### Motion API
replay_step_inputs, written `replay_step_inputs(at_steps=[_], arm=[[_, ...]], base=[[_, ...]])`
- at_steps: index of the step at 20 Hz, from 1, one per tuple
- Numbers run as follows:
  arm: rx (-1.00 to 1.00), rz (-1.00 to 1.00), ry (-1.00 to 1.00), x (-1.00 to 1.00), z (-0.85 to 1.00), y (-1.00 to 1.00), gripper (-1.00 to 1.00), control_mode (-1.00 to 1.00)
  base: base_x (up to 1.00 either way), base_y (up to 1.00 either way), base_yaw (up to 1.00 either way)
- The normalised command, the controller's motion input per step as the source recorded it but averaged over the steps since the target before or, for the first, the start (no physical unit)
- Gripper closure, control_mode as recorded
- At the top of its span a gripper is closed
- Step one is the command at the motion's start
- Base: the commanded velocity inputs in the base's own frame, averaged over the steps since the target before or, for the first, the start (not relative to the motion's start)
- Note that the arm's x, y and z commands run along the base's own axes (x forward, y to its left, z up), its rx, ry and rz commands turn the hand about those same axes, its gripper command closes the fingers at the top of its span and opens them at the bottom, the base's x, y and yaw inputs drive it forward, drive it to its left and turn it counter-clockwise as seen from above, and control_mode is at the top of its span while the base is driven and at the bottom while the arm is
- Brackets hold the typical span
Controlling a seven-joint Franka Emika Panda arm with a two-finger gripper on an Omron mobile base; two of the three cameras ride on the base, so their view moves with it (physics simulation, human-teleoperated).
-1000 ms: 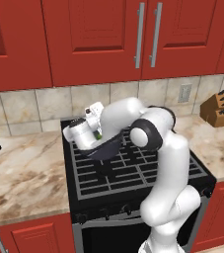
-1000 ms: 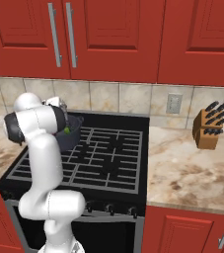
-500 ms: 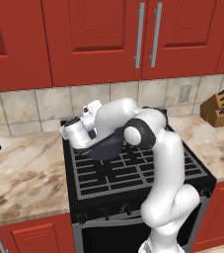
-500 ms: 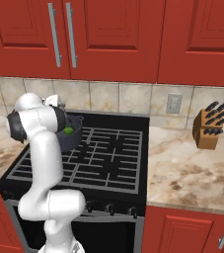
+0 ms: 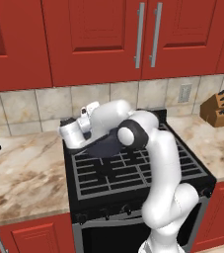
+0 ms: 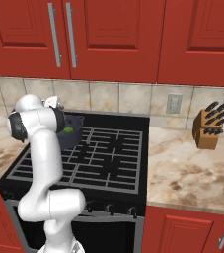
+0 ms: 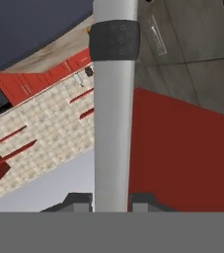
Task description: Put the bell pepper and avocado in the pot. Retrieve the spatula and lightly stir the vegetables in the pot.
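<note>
- Between the tips of the pincer (image 7: pixel 111 200), a grey spatula (image 7: pixel 113 123) shaft with a dark collar is clamped, jaws narrow on it
- Just right of the pincer, the pot (image 5: pixel 106 147) sits at the stove's (image 5: pixel 133 173) back-left; a green avocado (image 6: pixel 69 130) lies inside, the pepper I cannot make out
- Over the last second the arm has swung the pincer slightly leftward, away from the pot's middle
- Likely the stirring stage; the spatula must next reach into the pot

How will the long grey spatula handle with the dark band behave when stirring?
The grey spatula handle looks straight, so probably stiff. Its smooth sides might slip or pivot in the gripper. It seems slim, so likely light.
</note>
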Motion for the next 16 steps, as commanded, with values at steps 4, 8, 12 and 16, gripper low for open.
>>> replay_step_inputs(at_steps=[4,8,12,16], arm=[[0.00,-0.05,0.00,-0.13,-0.21,0.05,1.00,-1.00],[0.02,-0.02,0.00,-0.26,-0.03,0.03,1.00,-1.00],[0.03,0.00,0.00,-0.44,0.00,0.08,1.00,-1.00],[0.03,0.00,0.01,-0.48,0.00,0.18,1.00,-1.00]], base=[[0.00,0.00,0.00],[0.00,0.00,0.00],[0.00,0.00,0.00],[0.00,0.00,0.00]])
